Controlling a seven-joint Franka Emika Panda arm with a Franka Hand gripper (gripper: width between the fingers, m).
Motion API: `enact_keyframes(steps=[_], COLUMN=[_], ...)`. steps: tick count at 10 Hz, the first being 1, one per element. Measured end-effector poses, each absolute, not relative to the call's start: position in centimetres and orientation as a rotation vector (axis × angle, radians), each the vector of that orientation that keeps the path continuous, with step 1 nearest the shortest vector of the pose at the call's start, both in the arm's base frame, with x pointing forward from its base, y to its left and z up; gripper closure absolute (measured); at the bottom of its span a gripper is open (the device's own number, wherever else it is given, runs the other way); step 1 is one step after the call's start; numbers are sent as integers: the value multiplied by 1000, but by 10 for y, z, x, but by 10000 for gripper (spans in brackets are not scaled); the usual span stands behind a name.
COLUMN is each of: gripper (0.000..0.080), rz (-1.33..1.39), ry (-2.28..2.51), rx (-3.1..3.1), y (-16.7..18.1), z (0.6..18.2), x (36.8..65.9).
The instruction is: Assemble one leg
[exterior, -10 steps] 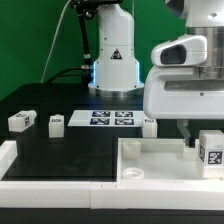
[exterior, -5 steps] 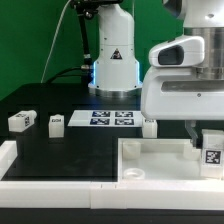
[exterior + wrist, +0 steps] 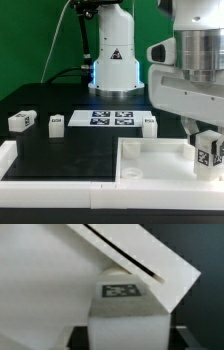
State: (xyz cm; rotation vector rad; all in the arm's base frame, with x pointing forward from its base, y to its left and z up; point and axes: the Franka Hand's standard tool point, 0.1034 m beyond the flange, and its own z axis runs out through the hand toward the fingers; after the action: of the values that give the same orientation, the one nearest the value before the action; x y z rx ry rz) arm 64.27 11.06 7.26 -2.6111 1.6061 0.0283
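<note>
My gripper is at the exterior view's right, over the large white tray-like piece. It is shut on a white leg with a black-and-white tag on its face, held upright in the tray's near right corner. In the wrist view the leg fills the space between my fingers, with the tray behind it. Three more legs lie on the black table: one at the left, one beside it, one near the tray.
The marker board lies on the black table in front of the robot base. A white rim borders the table's near side. A round socket shows at the tray's near left corner.
My gripper has turned with the leg in it, so the leg and its tag now face another way. The arm's wrist looks rotated. The other legs have not moved.
</note>
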Motion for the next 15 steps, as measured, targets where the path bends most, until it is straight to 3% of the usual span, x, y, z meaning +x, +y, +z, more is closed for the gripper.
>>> enact_keyframes(steps=[5, 6, 7, 9, 15], gripper=[506, 307, 197, 160, 150], rz=[51, 48, 22, 4, -50], ry=[2049, 1989, 1927, 1633, 391], rx=[-2305, -2356, -2390, -2594, -3063], y=[112, 112, 114, 116, 116], z=[73, 73, 73, 74, 74], x=[641, 642, 644, 645, 645])
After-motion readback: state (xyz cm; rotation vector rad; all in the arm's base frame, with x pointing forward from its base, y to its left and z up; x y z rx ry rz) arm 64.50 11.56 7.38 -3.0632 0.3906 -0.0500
